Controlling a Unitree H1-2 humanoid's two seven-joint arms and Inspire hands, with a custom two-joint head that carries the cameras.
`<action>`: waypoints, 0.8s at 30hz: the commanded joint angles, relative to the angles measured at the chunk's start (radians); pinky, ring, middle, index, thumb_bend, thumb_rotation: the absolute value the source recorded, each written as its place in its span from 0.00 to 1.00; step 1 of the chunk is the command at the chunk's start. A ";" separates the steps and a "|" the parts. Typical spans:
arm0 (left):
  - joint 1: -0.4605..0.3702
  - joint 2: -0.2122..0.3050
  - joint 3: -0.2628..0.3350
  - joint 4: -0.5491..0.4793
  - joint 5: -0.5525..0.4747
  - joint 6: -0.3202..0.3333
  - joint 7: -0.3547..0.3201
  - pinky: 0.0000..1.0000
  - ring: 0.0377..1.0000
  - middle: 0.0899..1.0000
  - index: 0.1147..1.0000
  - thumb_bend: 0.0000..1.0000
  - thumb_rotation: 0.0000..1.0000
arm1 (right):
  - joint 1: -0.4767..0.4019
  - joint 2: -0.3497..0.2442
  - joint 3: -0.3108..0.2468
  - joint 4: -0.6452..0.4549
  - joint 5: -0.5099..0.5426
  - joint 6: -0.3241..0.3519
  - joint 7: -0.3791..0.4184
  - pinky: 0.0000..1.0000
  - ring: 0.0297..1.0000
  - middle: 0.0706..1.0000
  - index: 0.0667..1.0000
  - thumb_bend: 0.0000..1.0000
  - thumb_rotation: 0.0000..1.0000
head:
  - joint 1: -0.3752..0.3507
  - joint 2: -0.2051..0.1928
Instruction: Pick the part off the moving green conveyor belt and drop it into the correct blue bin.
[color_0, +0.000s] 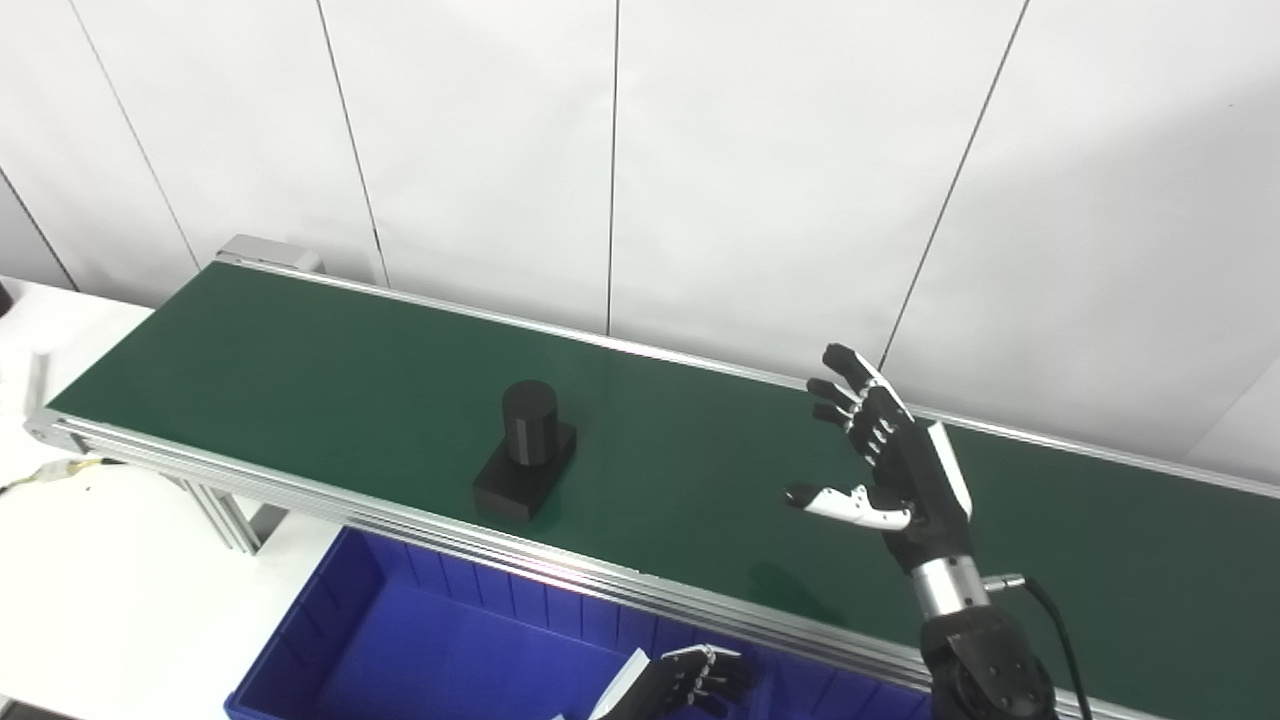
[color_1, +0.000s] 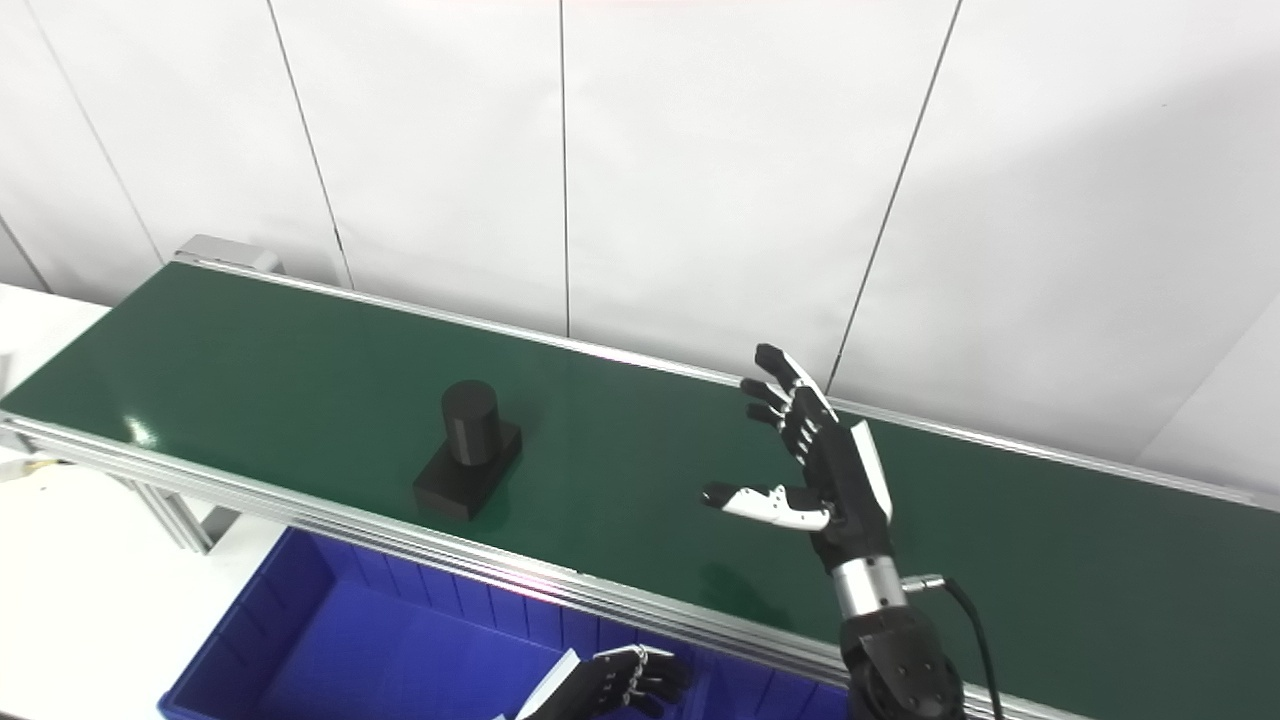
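A black part (color_0: 527, 450), a short cylinder standing upright on a flat oblong base, rides on the green conveyor belt (color_0: 300, 350) near its front rail. My right hand (color_0: 885, 455) is raised over the belt well to the right of the part, open, fingers spread and thumb pointing left, holding nothing. My left hand (color_0: 695, 680) hangs low at the bottom edge over the blue bin (color_0: 350, 630), its fingers curled with nothing seen in them.
The belt runs from upper left to lower right in an aluminium frame (color_0: 420, 525) on legs. A white table (color_0: 90, 590) lies at the left below it. White wall panels stand behind.
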 joint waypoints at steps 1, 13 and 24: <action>-0.018 -0.001 -0.013 -0.024 0.005 -0.038 0.005 0.65 0.70 0.70 0.66 0.92 0.03 | -0.050 0.009 0.009 -0.021 -0.026 -0.013 -0.023 0.82 0.86 0.93 0.91 1.00 0.27 | 0.000 0.005; 0.003 0.005 -0.018 -0.063 -0.007 -0.038 -0.010 0.66 0.71 0.70 0.66 0.91 0.01 | -0.038 0.022 0.032 -0.002 -0.069 0.002 -0.053 0.78 0.84 0.91 0.90 1.00 0.25 | 0.000 0.030; 0.016 0.014 -0.016 -0.094 -0.015 -0.038 -0.022 0.65 0.71 0.70 0.66 0.92 0.05 | -0.023 0.035 0.049 0.041 -0.103 -0.011 -0.084 0.75 0.81 0.89 0.89 1.00 0.24 | -0.016 0.051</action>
